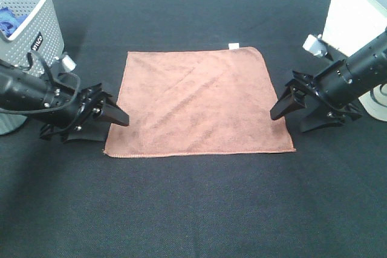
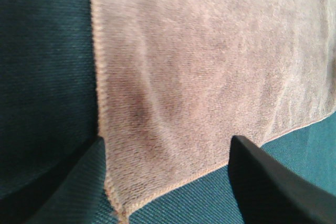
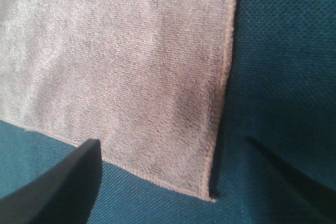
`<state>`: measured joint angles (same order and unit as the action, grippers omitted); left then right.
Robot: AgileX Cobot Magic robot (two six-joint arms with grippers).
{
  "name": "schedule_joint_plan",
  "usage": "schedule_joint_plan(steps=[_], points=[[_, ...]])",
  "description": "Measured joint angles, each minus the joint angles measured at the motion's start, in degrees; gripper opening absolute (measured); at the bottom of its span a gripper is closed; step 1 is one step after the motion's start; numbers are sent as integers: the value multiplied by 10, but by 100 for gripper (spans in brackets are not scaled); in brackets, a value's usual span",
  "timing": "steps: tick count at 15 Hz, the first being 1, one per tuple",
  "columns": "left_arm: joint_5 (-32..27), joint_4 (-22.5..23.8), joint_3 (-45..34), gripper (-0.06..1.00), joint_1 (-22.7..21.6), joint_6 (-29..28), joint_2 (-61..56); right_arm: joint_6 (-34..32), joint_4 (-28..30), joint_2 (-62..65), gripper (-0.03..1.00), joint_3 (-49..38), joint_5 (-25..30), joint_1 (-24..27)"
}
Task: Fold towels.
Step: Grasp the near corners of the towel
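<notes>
**Exterior high view.** The towel (image 1: 196,104) lies flat at centre frame, roughly square, so no long axis governs. Your left gripper (image 1: 112,126) sits at its lower-left edge and your right gripper (image 1: 290,120) at its right edge. Both are equally near, spread wide and empty. The dark table (image 1: 193,209) is bare in front and behind. The basket (image 1: 42,34) at upper left stands apart.

**Left wrist view.** The towel (image 2: 210,66) has a hemmed corner lying between the parted fingers of the left gripper (image 2: 173,192), ungripped.

**Right wrist view.** The towel (image 3: 115,61) likewise has a corner inside the wide span of the right gripper (image 3: 173,182), with nothing held.

**Judgement.** Each arm should take its own corner.
</notes>
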<state>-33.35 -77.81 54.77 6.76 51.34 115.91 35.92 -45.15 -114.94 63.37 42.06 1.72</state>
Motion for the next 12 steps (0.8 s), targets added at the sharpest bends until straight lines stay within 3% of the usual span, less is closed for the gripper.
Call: schedule_joint_plan(steps=[4,8,12], points=[[18,2,1,64,1,1,1,38,-18,-17,69,1,21,57],[19,-10,3,64,1,2,18,50,-39,-27,73,2,23,57],[-2,-42,15,63,9,2,40,66,-73,-51,73,9,22,4]])
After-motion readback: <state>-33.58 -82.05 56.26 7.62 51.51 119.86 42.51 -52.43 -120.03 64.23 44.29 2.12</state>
